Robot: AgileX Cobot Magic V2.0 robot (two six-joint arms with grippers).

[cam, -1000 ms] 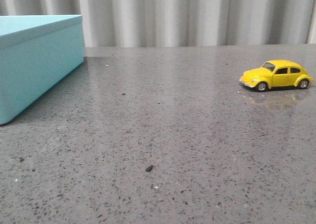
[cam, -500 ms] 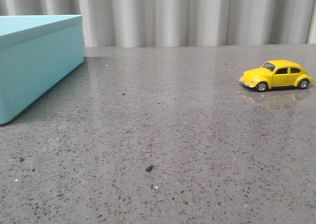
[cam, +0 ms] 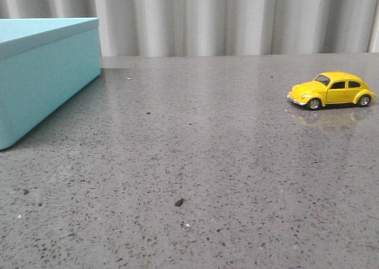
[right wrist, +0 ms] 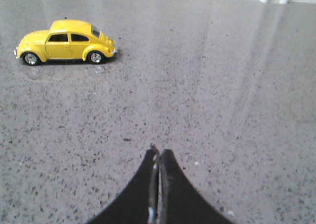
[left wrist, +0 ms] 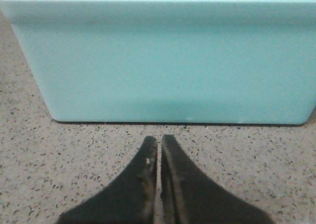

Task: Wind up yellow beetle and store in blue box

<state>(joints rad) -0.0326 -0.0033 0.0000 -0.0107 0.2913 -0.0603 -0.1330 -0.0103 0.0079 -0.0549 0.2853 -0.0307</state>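
The yellow beetle [cam: 331, 90] stands on its wheels at the right of the grey table, nose pointing left; it also shows in the right wrist view [right wrist: 65, 42]. The blue box [cam: 41, 73] stands at the far left, and its smooth wall spans the upper part of the left wrist view [left wrist: 163, 61]. My left gripper [left wrist: 159, 141] is shut and empty, low over the table just in front of the box wall. My right gripper [right wrist: 159, 152] is shut and empty, well short of the beetle and off to one side of it. Neither gripper shows in the front view.
The speckled grey tabletop [cam: 195, 150] runs between box and beetle. A small dark crumb [cam: 179, 202] lies near the front middle. A ribbed grey curtain [cam: 237, 17] hangs behind the table's far edge.
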